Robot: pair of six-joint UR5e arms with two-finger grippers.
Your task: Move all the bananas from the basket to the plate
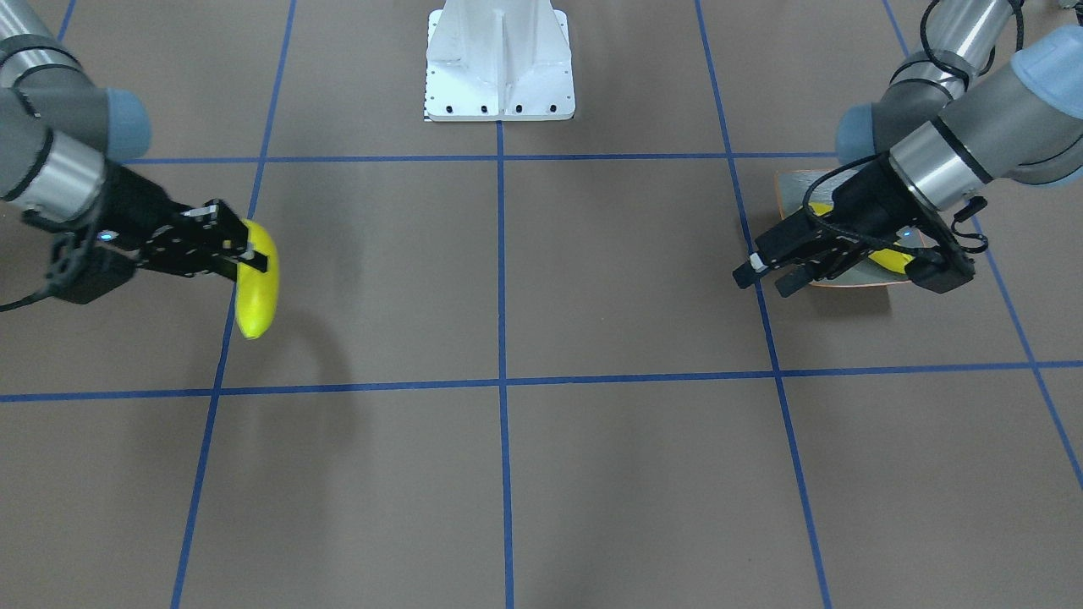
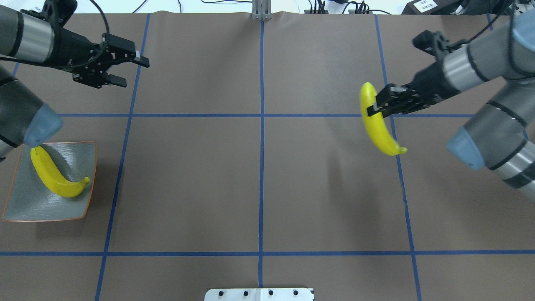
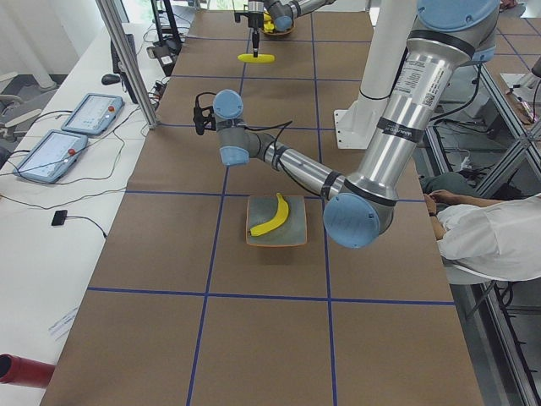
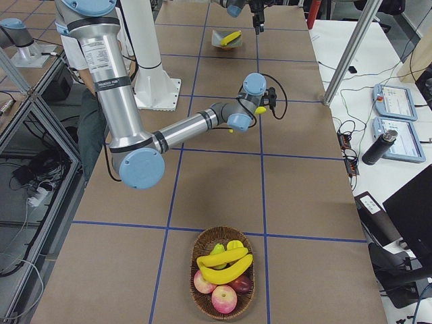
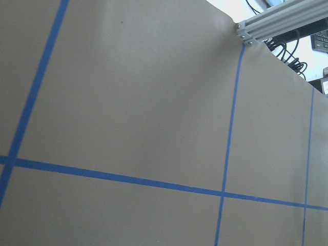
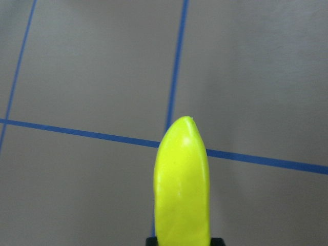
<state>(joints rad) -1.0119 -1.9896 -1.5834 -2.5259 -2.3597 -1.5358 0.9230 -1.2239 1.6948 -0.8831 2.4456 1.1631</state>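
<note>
Right gripper (image 2: pixel 371 109) around banana (image 2: pixel 380 133), nearer one end, above table (image 2: pixel 292 188).

Four bananas (image 2: pixel 54 177), one plate (image 2: pixel 42 209), one basket (image 4: pixel 202 239), two arms.
One plated banana (image 2: pixel 62 186) lies at the left of the worktop (image 2: pixel 259 188). One held banana (image 2: pixel 376 125) is clamped in the right gripper (image 2: pixel 372 109)'s fingers. The left gripper (image 2: pixel 133 73) is spread and holds none. Two basket bananas (image 4: pixel 226 270) show at the far right end, with three apples (image 4: pixel 224 298). Yellow-green fruit behind them is too hidden to count.
</note>
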